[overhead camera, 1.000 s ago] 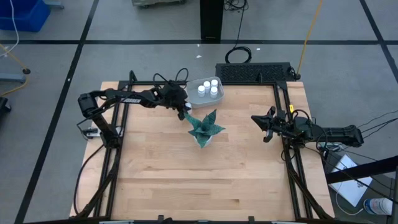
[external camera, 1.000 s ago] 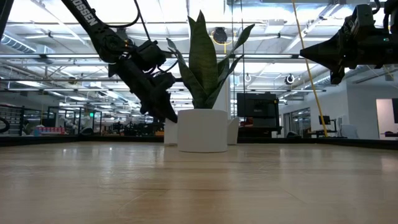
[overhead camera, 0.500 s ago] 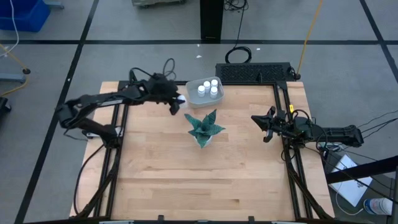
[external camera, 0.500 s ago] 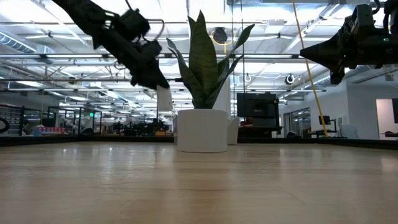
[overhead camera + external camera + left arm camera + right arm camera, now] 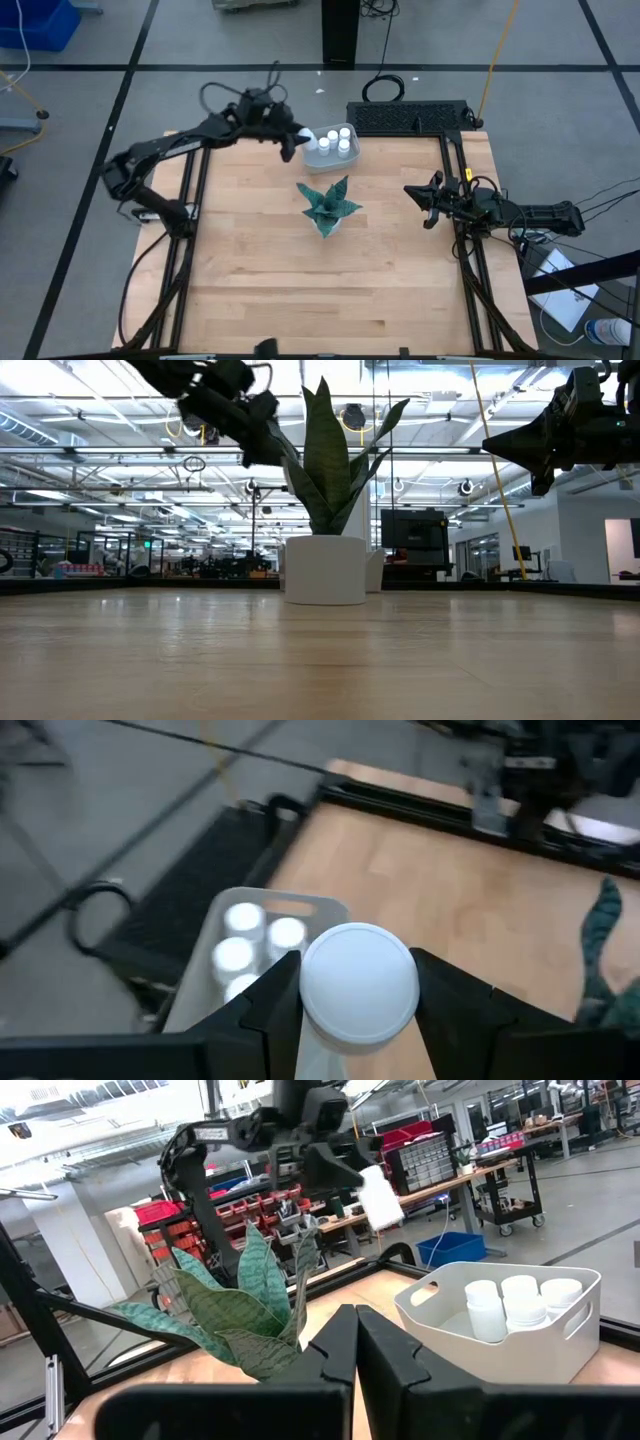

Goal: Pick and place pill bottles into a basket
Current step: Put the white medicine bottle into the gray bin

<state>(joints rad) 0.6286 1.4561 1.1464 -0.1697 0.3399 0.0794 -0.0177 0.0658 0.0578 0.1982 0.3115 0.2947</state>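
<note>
My left gripper (image 5: 293, 146) is shut on a white pill bottle (image 5: 358, 982) in the air, just at the left end of the pale basket (image 5: 352, 156) at the table's far edge. The bottle also shows in the right wrist view (image 5: 380, 1198). Several white-capped bottles (image 5: 343, 146) stand upright in the basket (image 5: 300, 902). My right gripper (image 5: 428, 205) is shut and empty, held above the table near its right edge. The green plant in a white pot (image 5: 328, 208) stands mid-table. My left gripper pinches the bottle between its two fingers (image 5: 272, 1005), on opposite sides of the body just under the cap (image 5: 312, 1045). The fingers slant down from the table's left. The bottle is lifted clear and hangs tilted below the gripper, above the basket's left end.
The plant's tall leaves (image 5: 325, 450) rise near the left arm. A black mat (image 5: 408, 117) lies at the far right beside the basket. Bare wood lies at the near half of the table (image 5: 320, 290).
My left gripper has risen from beside the plant and gone toward the table's far edge and the basket, staying shut on the bottle. The bottle has come off the table and now hangs clear at the basket's left end.
</note>
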